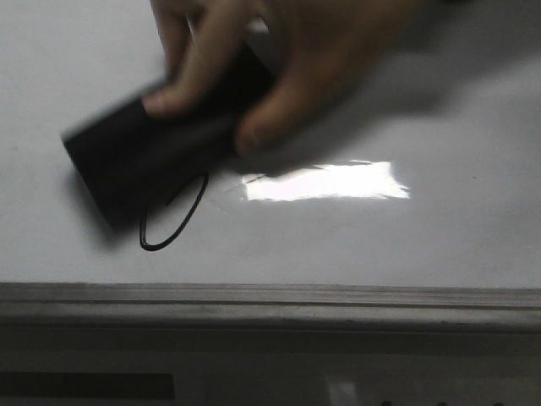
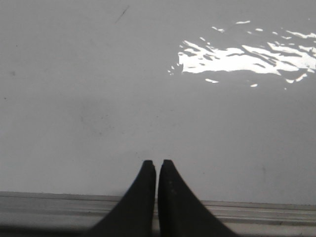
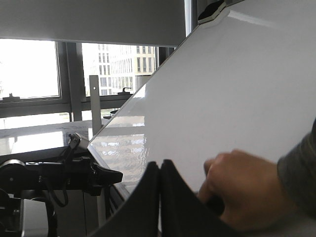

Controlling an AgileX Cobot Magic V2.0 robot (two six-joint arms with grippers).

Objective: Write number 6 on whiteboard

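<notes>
The whiteboard (image 1: 439,237) fills the front view, glossy and pale. On it only the lower loop of the number 6 (image 1: 175,222) shows as a thin black stroke. The rest is covered by a black block (image 1: 148,148) held by a person's hand (image 1: 279,59), blurred. My left gripper (image 2: 157,162) is shut and empty over the whiteboard (image 2: 98,98) near its rail (image 2: 247,210). My right gripper (image 3: 161,163) is shut with nothing in it, beside the hand (image 3: 242,190) on the whiteboard (image 3: 237,89). Neither gripper appears in the front view.
A grey metal rail (image 1: 270,304) runs along the board's near edge. A bright white glare (image 1: 325,182) lies right of the stroke. The right wrist view shows my left arm (image 3: 74,173) at the board's edge and windows (image 3: 29,69) behind.
</notes>
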